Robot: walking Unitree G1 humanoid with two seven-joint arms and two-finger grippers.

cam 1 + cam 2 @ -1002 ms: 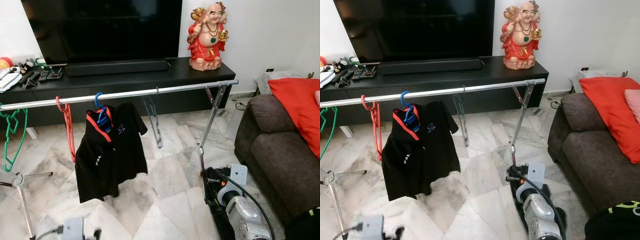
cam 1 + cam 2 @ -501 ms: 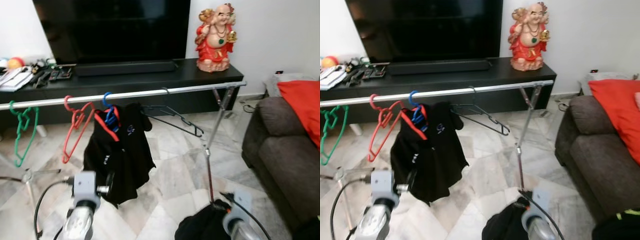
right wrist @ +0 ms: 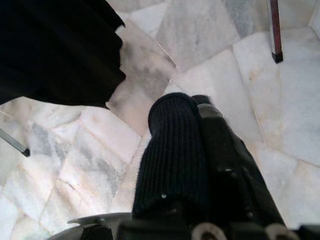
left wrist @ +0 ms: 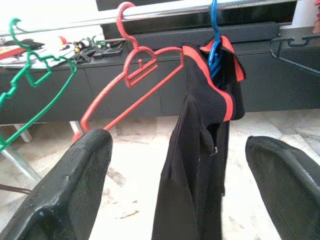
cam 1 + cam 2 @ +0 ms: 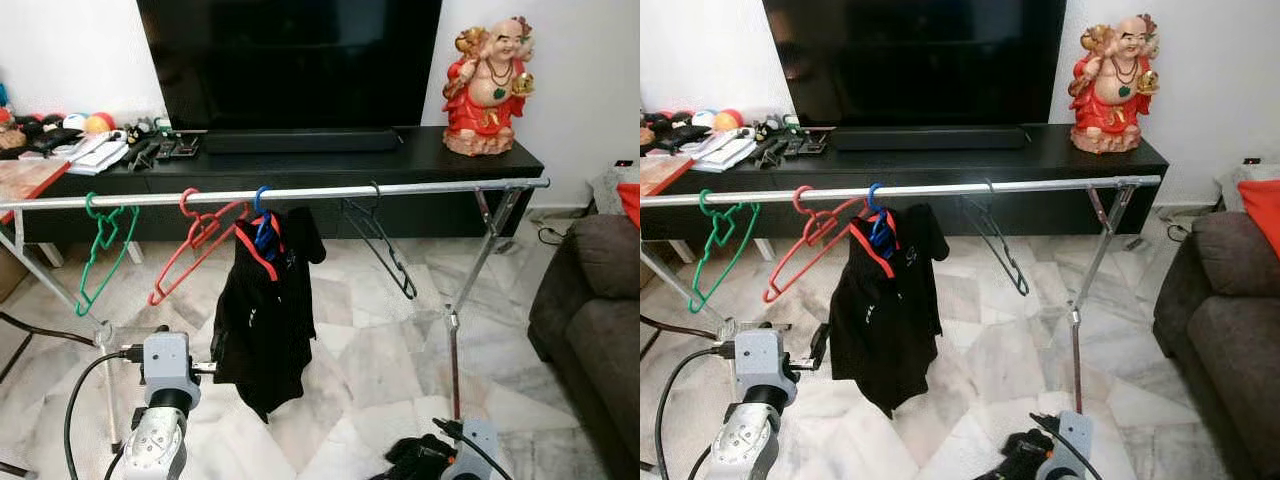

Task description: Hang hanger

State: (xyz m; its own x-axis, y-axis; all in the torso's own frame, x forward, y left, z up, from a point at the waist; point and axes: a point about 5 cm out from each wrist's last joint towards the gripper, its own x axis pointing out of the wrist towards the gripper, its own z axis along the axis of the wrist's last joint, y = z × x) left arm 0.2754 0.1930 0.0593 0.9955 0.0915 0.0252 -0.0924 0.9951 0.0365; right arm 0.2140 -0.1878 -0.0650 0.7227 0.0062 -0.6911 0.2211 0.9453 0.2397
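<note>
A silver rail (image 5: 300, 192) spans the room. On it hang a green hanger (image 5: 100, 250), a red hanger (image 5: 195, 255), a blue hanger (image 5: 262, 225) carrying a black shirt with red collar trim (image 5: 265, 320), and a bare black hanger (image 5: 385, 250). My left gripper (image 4: 180, 142) is open and holds nothing; it sits low, in front of the red hanger (image 4: 135, 80) and the shirt (image 4: 200, 150). My right gripper (image 3: 200, 150) is down near the floor, fingers together, with black ribbed cloth (image 3: 172, 150) on them.
A black TV console (image 5: 330, 160) stands behind the rail with a red figurine (image 5: 490, 85) at its right end and clutter at its left end. A dark sofa (image 5: 595, 290) is at the right. The rail's legs (image 5: 455, 320) stand on the marble floor.
The view has swung left, so the rail and hangers sit further right. My left arm has come up into view beside the shirt. The black hanger has swung on the rail.
</note>
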